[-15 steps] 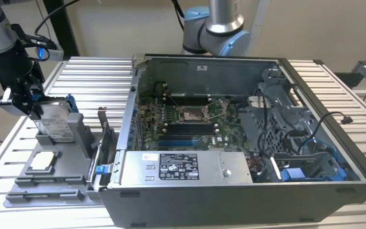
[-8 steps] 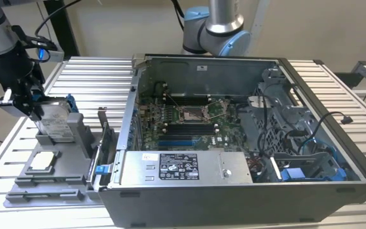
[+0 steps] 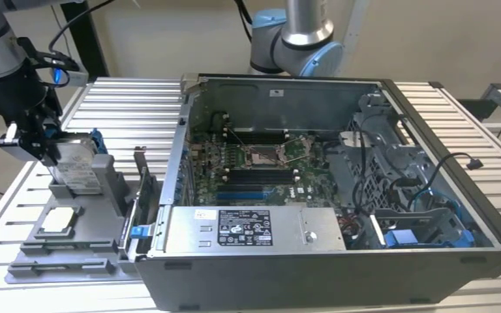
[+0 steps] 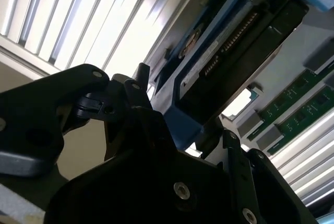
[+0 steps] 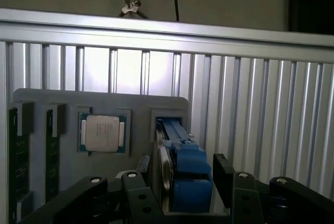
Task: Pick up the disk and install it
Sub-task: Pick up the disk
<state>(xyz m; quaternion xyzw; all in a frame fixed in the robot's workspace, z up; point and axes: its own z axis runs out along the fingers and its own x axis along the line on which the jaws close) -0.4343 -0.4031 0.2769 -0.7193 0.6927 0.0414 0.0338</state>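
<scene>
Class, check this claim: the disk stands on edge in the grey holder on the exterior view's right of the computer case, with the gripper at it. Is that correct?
Not quite. The grey holder, with the disk standing on edge in it, is on the exterior view's left of the computer case, not its right, as the exterior view shows. The gripper is indeed at the disk.

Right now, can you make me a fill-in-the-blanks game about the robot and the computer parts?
1. The disk stands on its edge in the grey tray, inside a ____ plastic frame.
2. The gripper is closest to the ____.
3. The square chip lies flat in the grey ____.
4. The computer case lies ____, so you can see the green board inside.

Missing words: blue, disk, tray, open.
</scene>
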